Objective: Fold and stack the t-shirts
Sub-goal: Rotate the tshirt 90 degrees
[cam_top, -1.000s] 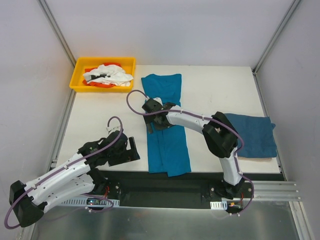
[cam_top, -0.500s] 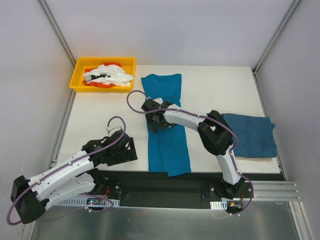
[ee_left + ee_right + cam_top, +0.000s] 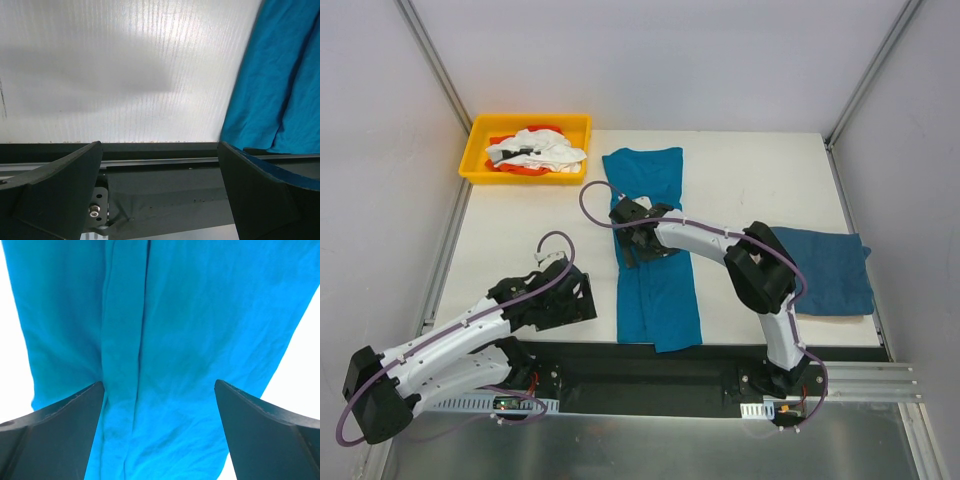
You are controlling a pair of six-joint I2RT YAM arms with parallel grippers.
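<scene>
T-shirts, teal: long shirt (image 3: 656, 295) folded lengthwise at centre; folded shirt (image 3: 832, 270) at right, left edge hidden behind your right arm (image 3: 760, 278). Left gripper (image 3: 159, 145), right gripper (image 3: 159, 382): jaws spread, empty.

Plain teal-blue long t-shirt (image 3: 658, 295), plain darker blue folded t-shirt (image 3: 830, 272), yellow bin (image 3: 477, 162), white surface (image 3: 520, 230), my black right gripper (image 3: 640, 245).

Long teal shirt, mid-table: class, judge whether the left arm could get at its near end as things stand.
Probably yes: the open left gripper sits just left of the shirt, by its near end, only bare table between.
</scene>
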